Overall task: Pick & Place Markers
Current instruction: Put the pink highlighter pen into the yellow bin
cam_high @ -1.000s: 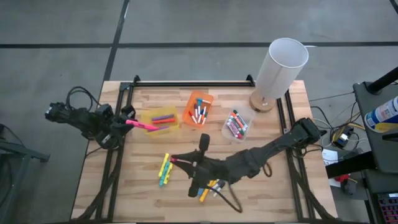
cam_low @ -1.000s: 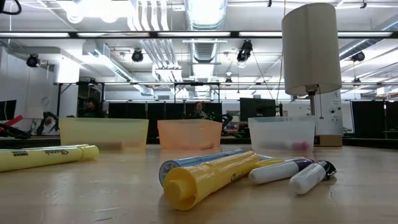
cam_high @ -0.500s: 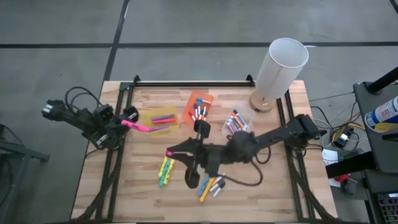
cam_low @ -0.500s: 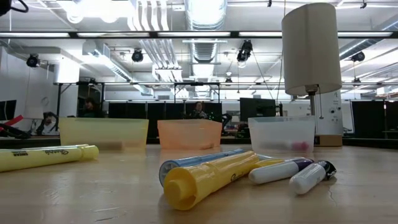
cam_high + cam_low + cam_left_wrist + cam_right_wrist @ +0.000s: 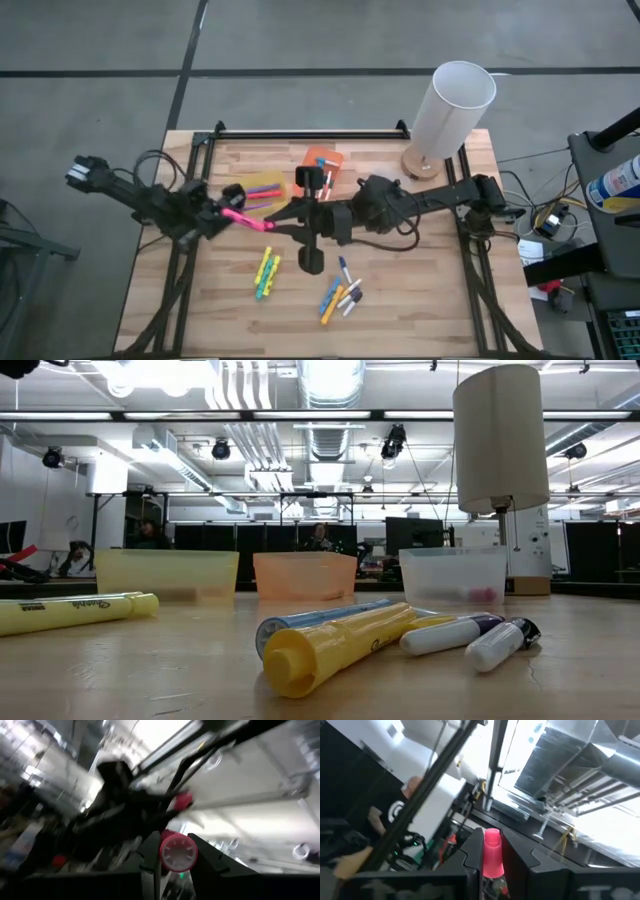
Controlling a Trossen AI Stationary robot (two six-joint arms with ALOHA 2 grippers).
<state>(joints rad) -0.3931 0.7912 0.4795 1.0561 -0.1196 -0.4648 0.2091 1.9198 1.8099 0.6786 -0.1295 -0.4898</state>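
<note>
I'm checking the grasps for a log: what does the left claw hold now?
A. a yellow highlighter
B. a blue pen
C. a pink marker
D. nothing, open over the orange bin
C: in the high view the left claw grips a pink marker, and its wrist view shows the marker's pink end between its fingers.

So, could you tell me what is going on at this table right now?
Both arms are holding pink things above the table. The left gripper is shut on a pink marker near the yellow bin. The right gripper grips a small pink marker cap, in the middle of the table. An orange bin sits beside the yellow one. More markers lie loose nearer the front: a yellow-green group and a mixed group.
</note>
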